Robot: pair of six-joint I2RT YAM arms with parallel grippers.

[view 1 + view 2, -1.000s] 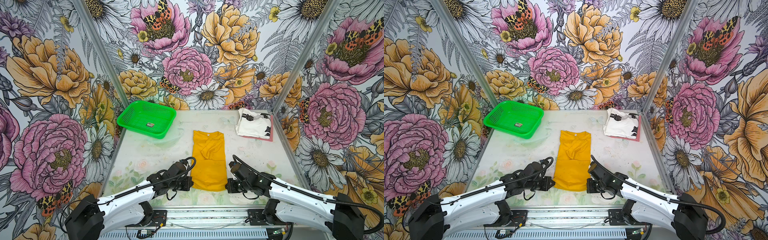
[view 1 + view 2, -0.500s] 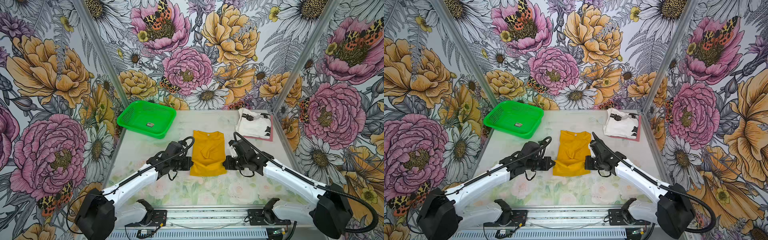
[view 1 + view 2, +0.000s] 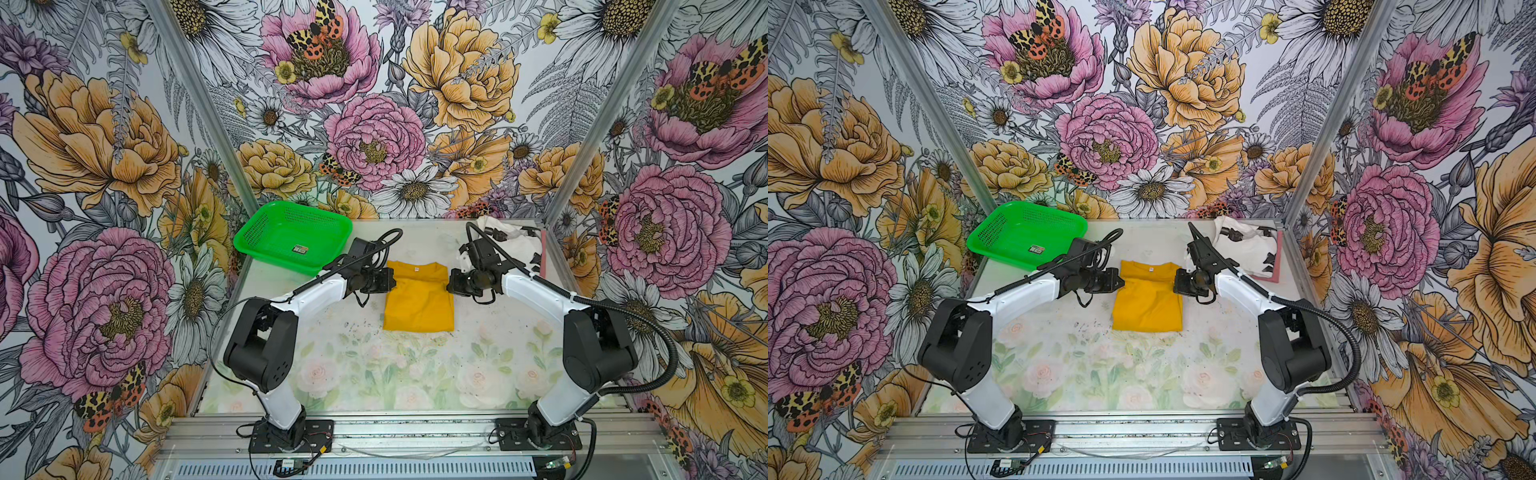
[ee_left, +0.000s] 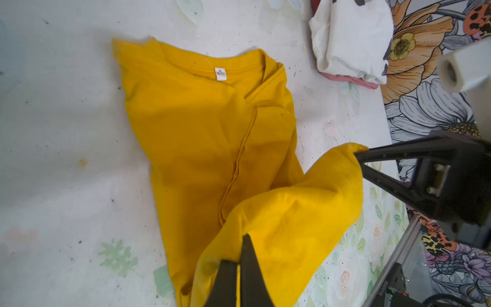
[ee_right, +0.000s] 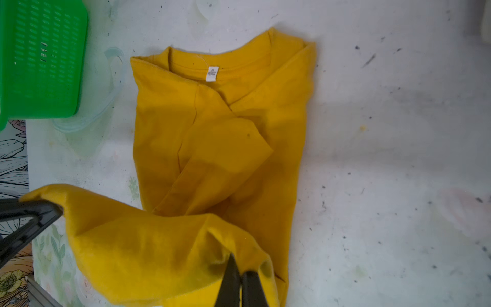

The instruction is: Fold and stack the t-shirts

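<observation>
On the counter point(image 3: 415, 374) stands a green basket point(image 3: 291, 237). Just right of it in both top views lies the yellow shirt point(image 3: 417, 299), its long axis running away from the arm bases, collar at the far end. Farther from the basket, a white shirt point(image 3: 519, 249) rests on a pink shirt point(image 4: 345, 79). The left tool point(image 4: 241, 247), on the basket side, and the right tool point(image 5: 237, 265), on the side away from it, are each clenched on a raised hem corner. The neck label point(image 5: 212, 73) lies straight ahead, about equally near both; I judge the hem lands there.
</observation>
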